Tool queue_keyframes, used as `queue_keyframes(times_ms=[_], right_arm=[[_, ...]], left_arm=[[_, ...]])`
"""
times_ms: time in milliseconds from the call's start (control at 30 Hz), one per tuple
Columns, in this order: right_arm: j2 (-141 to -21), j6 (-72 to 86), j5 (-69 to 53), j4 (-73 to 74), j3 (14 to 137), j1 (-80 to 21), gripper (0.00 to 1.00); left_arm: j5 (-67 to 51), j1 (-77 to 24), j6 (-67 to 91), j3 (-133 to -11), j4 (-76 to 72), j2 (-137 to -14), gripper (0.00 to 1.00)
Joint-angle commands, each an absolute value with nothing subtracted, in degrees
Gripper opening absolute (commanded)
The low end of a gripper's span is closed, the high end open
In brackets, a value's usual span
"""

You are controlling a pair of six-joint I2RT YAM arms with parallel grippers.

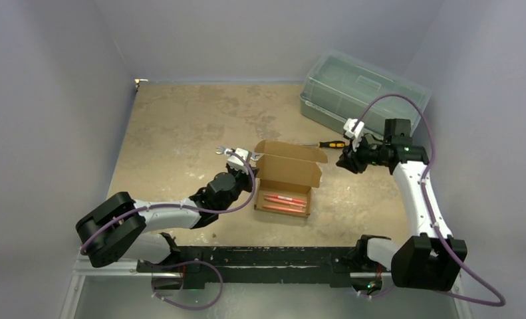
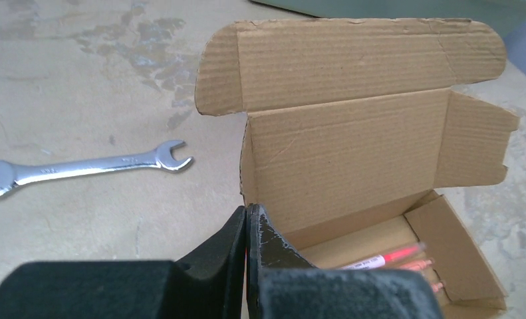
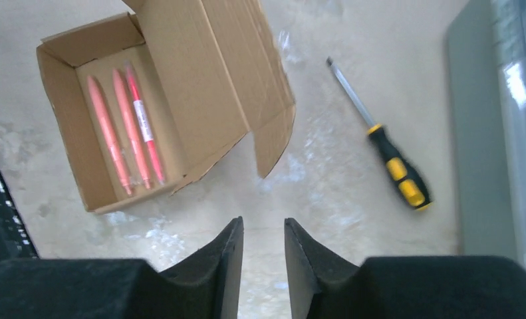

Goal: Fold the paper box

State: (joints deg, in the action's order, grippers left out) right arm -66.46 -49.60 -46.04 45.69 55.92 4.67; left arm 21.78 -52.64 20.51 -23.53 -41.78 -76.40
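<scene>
Left wrist showed left end effector (image 2: 247,212) fully closed, likely bracing the paper box (image 2: 346,153); right end effector (image 3: 263,229) hovered slightly parted, empty.

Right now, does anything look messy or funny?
Nothing looks spilled or broken. The brown cardboard paper box just stands open, lid up, with three pink-red pens inside. A silver metal wrench and a yellow-and-black screwdriver lie loose beside it.

Stained table (image 1: 180,133), paper box (image 1: 283,183), wrench (image 2: 80,169), screwdriver (image 3: 386,156), green lidded bin (image 1: 353,90)
</scene>
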Motion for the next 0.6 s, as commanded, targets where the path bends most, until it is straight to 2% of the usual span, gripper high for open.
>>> queue_keyframes(times_ms=[0,100,200,300,567], right_arm=[[-63.6,-56.2,-50.1,54.1,63.4,5.4,0.39],[-67.0,-56.1,-54.4,54.2,67.5,4.0,0.69],[-74.5,-56.0,-53.8,56.8,73.7,-3.2,0.86],[-79.5,-51.2,-54.2,53.8,77.4,-6.4,0.98],[-88.2,-42.5,-53.6,49.5,82.0,-8.9,0.99]], left_arm=[[22.7,-53.0,10.3,-26.5,-41.7,-75.5,0.0],[21.8,-52.9,6.7,-26.6,-43.7,-76.0,0.0],[20.6,-52.9,4.2,-26.7,-45.0,-76.2,0.0],[19.7,-52.9,2.5,-26.9,-45.8,-76.4,0.0],[18.4,-52.9,1.3,-27.0,-49.0,-78.9,0.0]])
